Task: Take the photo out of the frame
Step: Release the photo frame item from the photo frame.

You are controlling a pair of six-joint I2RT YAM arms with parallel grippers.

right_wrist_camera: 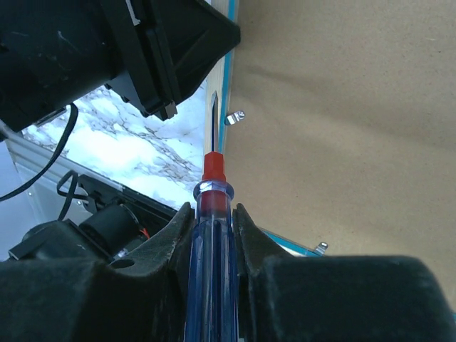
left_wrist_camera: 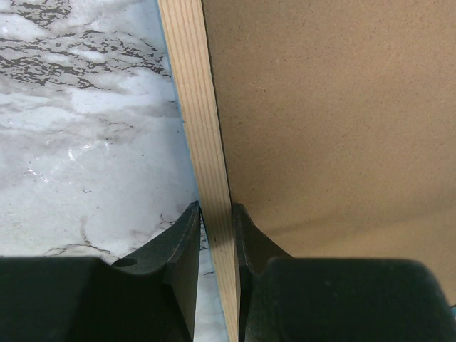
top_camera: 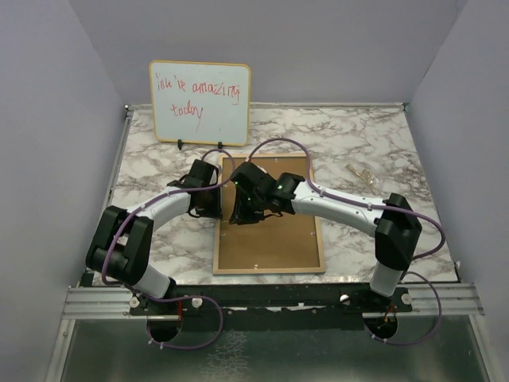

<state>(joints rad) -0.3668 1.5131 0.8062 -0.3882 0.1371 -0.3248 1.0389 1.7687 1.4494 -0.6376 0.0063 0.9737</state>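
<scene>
The frame (top_camera: 270, 239) lies face down on the marble table, brown backing board up. The photo is hidden under the board. My left gripper (top_camera: 210, 205) is shut on the frame's left rim; the left wrist view shows its jaws (left_wrist_camera: 216, 208) either side of the pale wood rim (left_wrist_camera: 196, 107), next to the backing board (left_wrist_camera: 335, 107). My right gripper (top_camera: 243, 210) is shut on a screwdriver (right_wrist_camera: 212, 221) with a clear blue handle and red collar. Its blade points at a metal tab (right_wrist_camera: 234, 117) on the frame's edge.
A small whiteboard (top_camera: 200, 102) with red handwriting stands at the back left. A small clear object (top_camera: 366, 177) lies on the table to the right of the frame. A second metal tab (right_wrist_camera: 322, 247) shows on the frame's edge. Grey walls enclose the table.
</scene>
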